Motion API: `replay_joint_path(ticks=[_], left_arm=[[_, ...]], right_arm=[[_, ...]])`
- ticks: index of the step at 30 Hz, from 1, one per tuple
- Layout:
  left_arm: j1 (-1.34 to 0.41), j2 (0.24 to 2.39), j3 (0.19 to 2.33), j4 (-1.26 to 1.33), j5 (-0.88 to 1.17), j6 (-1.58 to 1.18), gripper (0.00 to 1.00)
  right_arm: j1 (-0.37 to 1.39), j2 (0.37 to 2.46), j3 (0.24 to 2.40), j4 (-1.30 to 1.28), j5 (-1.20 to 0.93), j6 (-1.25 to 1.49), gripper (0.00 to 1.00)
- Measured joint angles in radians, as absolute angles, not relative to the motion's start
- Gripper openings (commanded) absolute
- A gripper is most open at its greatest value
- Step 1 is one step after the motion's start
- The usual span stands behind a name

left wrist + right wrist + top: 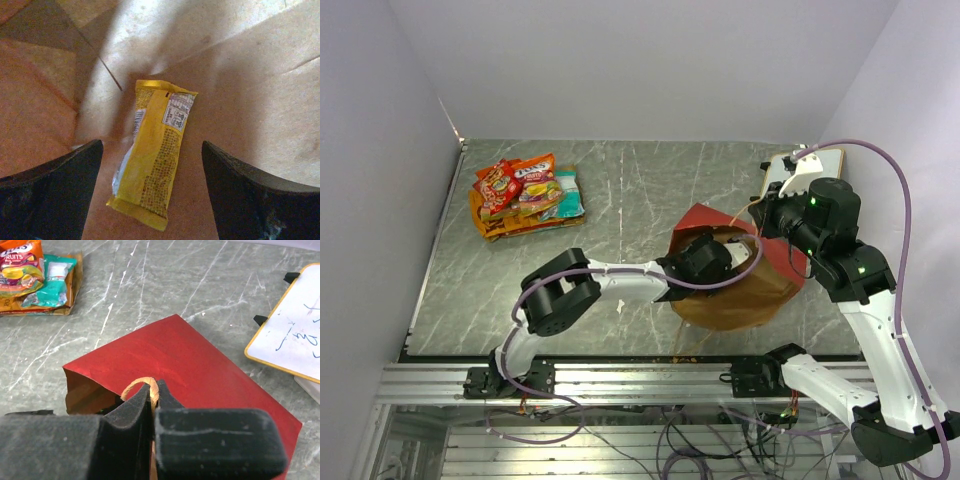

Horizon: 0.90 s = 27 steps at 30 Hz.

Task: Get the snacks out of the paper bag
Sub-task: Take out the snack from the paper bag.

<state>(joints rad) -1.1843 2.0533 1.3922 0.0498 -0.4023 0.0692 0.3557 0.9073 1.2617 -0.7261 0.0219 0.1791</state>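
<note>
In the bag [175,355], the yellow packet [152,165] lies lengthwise between the wide-open, empty left fingers [55,195]; the right fingers [210,435] pinch its handle [137,384].

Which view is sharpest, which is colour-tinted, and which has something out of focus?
Top external: even light, sharp on the paper bag. Left wrist: dim orange tint, grainy, a bright patch above the yellow packet. Right wrist: the right gripper is blurred up close; the tabletop behind is sharp.

Grey marble-patterned table [620,200] boxed in by plain pale walls [620,60], metal rail [640,380] and tangled cables [690,440] along the near edge
</note>
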Motion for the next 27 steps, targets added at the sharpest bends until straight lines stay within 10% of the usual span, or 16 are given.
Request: replay_joint_path(ticks=[27], left_arm=[[-1.124,2.121,1.446,-0.088,-0.219,0.06,0.48]], right_arm=[[0.356,0.898,1.262,-0.726,0.041,0.179,0.0]])
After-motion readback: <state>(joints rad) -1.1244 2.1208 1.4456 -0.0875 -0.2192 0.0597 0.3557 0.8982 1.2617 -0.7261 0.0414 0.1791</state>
